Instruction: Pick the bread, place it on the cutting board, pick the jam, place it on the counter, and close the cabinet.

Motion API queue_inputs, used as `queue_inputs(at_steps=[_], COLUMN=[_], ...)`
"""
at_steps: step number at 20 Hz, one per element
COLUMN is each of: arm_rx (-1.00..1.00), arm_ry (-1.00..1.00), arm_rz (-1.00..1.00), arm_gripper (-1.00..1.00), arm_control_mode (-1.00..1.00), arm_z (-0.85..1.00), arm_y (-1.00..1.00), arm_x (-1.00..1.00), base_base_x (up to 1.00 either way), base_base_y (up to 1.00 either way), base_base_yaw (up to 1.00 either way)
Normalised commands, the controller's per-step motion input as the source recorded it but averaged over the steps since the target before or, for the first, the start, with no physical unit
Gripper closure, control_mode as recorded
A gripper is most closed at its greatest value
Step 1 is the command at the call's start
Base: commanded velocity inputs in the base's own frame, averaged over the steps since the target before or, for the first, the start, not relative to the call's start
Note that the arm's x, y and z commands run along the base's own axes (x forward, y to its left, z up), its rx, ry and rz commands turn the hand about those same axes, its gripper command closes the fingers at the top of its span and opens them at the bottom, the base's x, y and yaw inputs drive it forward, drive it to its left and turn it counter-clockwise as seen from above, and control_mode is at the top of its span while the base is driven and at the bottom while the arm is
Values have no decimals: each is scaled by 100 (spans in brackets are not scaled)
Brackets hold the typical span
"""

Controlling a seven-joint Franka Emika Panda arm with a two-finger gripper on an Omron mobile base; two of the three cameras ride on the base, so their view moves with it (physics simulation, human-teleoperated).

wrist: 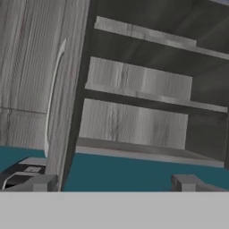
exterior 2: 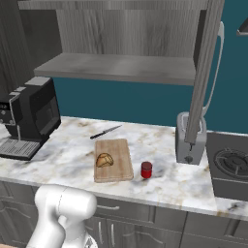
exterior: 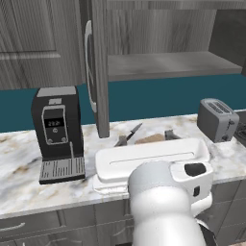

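The bread (exterior 2: 104, 160) lies on the cutting board (exterior 2: 118, 169) at frame centre, the jam (exterior 2: 146, 170) just right of it on the counter (exterior 2: 164, 184). The tool (wrist: 112, 182) stands spread, empty, facing the cabinet (wrist: 134, 107), whose doors are open.

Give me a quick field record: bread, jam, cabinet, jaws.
bread: lying on the cutting board, left half
jam: upright on the counter, just right of the board
cabinet: both doors open; right door stands edge-on above the toaster
gripper: jaws open, empty, facing the cabinet shelves
remaining: close the cabinet
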Motion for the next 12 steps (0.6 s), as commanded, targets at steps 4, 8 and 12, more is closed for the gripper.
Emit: queue_inputs(at_steps=[4,8,12], arm_rx=[-2,-2,-2], arm_ry=[-3,-3,-3], arm_rz=[0,-4,-8], arm_gripper=[-100,-100,-100], arm_control_mode=[-100,-100,-100], arm_z=[0,0,0], arm_y=[32,27,25], arm_x=[4,0,3], base_base_x=[0,0,0], base_base_y=[0,0,0], base_base_yaw=[0,0,0])
